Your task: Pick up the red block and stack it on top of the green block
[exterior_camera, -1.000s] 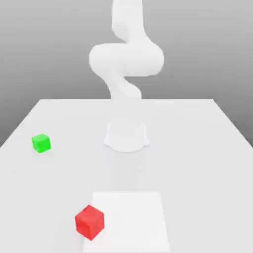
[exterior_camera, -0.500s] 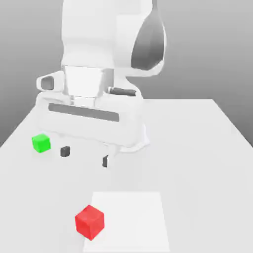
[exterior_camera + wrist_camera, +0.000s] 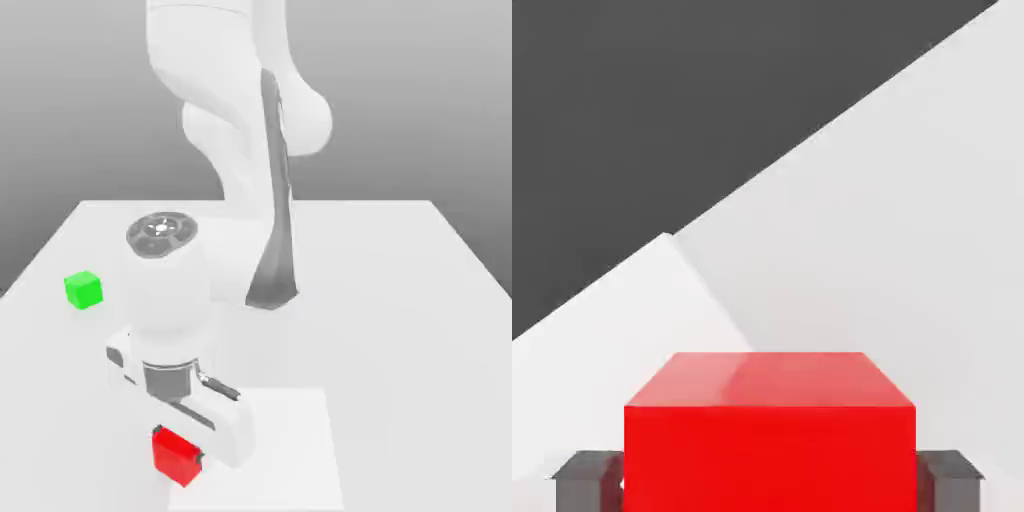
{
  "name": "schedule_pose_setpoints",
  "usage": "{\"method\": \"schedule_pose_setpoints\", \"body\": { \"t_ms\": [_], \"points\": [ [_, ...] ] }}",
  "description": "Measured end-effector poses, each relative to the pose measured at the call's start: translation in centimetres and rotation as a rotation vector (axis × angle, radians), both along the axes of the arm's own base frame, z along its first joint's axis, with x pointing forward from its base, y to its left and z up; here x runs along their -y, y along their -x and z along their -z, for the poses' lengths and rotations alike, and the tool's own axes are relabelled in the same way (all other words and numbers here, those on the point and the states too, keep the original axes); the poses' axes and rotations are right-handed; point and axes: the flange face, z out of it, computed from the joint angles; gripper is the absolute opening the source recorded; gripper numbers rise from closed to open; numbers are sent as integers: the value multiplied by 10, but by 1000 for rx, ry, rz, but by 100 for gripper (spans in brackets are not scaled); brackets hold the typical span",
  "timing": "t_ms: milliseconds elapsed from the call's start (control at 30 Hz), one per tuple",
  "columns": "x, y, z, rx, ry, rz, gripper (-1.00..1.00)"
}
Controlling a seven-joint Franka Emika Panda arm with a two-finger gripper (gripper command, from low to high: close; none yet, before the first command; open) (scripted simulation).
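- The arm's white hand covers much of the red block (image 3: 176, 455), so just its lower near part peeks out at the table's (image 3: 400, 300) front edge.
- The arm folds forward and low, gripper (image 3: 190, 458) clamped on the red block (dark fingers (image 3: 584, 478) press both its sides).
- One red block, one green block (image 3: 83, 289), well apart.

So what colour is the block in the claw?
Bright red block, seen best in the hand view.

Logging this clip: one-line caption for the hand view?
Gripper shut on the red block, dark fingers flanking it over the white table.
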Motion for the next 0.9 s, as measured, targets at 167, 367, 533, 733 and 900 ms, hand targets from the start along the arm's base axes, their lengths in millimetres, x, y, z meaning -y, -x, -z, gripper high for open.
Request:
{"method": "schedule_pose_setpoints", "body": {
  "t_ms": [167, 367, 533, 733, 900],
  "points": [
    [0, -1, -19, 0, 0, 0, -100],
    [40, 17, -70, -4, 32, 53, -100],
    [130, 72, -90, -16, 86, 206, -100],
    [196, 147, -109, -30, 119, 344, -100],
    [230, 214, -117, -36, 119, 450, -100]
  ]
}}
